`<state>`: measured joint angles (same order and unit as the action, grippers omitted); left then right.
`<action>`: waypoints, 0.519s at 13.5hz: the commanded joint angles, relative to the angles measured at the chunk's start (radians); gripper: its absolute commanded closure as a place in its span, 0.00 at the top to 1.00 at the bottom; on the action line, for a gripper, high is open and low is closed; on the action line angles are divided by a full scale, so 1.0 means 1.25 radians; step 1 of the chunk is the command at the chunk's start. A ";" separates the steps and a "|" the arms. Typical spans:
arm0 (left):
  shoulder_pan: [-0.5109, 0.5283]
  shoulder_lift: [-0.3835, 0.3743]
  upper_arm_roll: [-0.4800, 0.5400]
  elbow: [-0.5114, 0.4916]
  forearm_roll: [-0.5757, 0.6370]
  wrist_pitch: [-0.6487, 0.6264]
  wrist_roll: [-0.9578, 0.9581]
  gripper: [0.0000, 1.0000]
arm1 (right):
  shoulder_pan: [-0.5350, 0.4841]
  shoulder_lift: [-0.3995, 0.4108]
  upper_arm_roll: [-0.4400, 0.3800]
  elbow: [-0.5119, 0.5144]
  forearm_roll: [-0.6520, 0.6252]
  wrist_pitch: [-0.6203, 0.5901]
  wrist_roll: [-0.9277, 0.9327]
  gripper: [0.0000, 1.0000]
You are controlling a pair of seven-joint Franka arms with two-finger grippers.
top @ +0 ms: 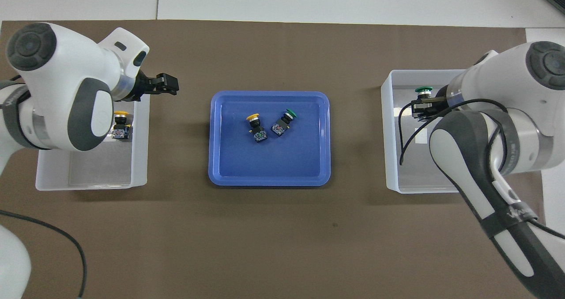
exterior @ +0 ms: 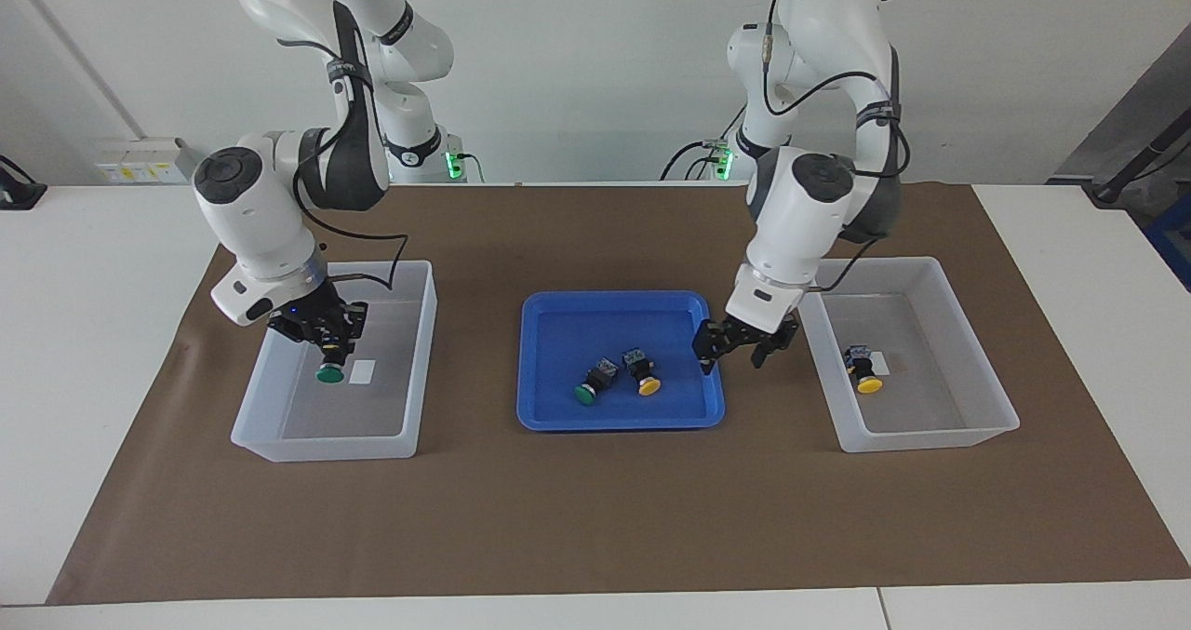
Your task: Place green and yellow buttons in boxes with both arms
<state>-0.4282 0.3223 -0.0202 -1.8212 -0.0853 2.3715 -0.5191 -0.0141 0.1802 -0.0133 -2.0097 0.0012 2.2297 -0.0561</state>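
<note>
A shallow glossy blue plastic tray [exterior: 549,416] sits mid-table on the matte brown mat [exterior: 595,518] between two translucent white rectangular plastic bins, and holds one green-capped push-button switch [exterior: 590,386] and one yellow-capped push-button switch [exterior: 642,374] lying side by side with bare floor around them. The right gripper [exterior: 330,355], fingers clamped on a second green-capped switch [exterior: 327,373], hangs inside the bin toward the right arm's end [exterior: 321,449], above its small white label [exterior: 361,371]. The left gripper [exterior: 744,343], fingers apart and holding nothing, hovers over the mat between the tray's rim and the bin toward the left arm's end [exterior: 930,439], where a second yellow-capped switch [exterior: 865,371] lies on the floor.
</note>
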 commanded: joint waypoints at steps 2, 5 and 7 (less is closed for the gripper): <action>-0.060 0.033 0.015 -0.019 -0.015 0.070 -0.052 0.68 | -0.018 0.012 0.011 -0.066 0.016 0.098 -0.020 0.00; -0.080 0.055 0.015 -0.040 -0.015 0.136 -0.077 0.63 | -0.028 0.028 0.011 -0.080 0.016 0.123 -0.019 0.00; -0.089 0.061 0.015 -0.049 -0.015 0.178 -0.106 0.62 | -0.033 0.040 0.011 -0.082 0.016 0.151 -0.020 0.03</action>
<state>-0.5121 0.3968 -0.0194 -1.8569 -0.0854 2.5368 -0.6236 -0.0300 0.2268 -0.0132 -2.0990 0.0012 2.3783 -0.0561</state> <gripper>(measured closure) 0.366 0.670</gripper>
